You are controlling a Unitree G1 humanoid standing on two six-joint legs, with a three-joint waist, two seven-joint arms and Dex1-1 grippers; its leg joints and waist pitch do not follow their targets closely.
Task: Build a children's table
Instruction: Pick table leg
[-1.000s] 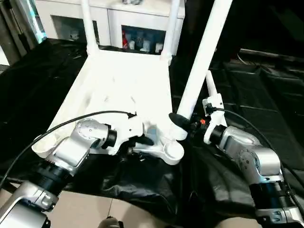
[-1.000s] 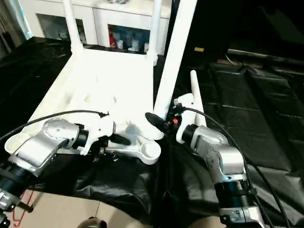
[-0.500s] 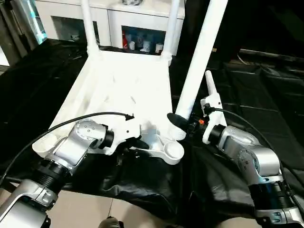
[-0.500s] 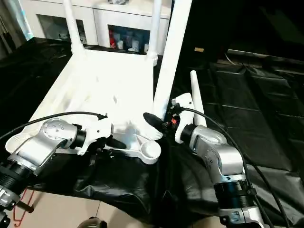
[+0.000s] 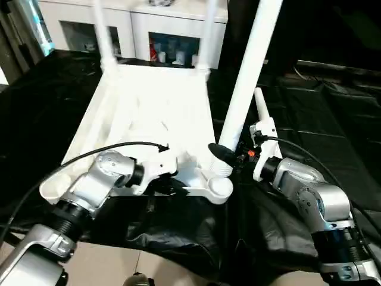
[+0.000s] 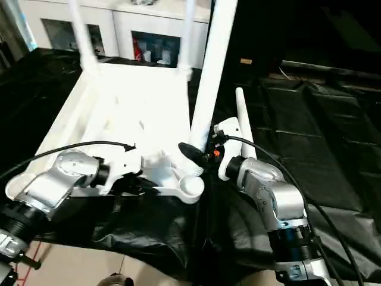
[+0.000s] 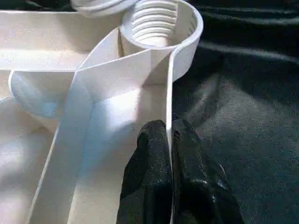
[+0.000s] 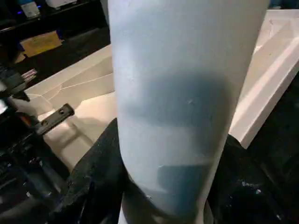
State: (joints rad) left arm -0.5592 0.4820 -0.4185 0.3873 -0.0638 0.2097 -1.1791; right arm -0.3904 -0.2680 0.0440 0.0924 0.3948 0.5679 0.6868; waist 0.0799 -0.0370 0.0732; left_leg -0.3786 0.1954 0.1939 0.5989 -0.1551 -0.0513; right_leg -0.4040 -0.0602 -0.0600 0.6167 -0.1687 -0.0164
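1. The small white plastic children's table [image 5: 152, 113] lay upside down on black sheeting [image 5: 309, 113].
2. The right gripper [image 5: 229, 159] clamped 1 long white tubular leg [image 5: 247, 74], axis near-vertical, over the near corner socket [image 7: 156, 21].
3. The left gripper [image 7: 169, 154] pinched the table's edge rib.

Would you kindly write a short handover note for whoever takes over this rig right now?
Left gripper: shut on the tabletop's near edge rib, beside the near right socket.
Right gripper: shut on the third leg, low on its tilted shaft, foot at that socket.
Tabletop lies upside down on the black sheet.
Done: two far legs upright.
Left: seat this leg; near left socket is empty.
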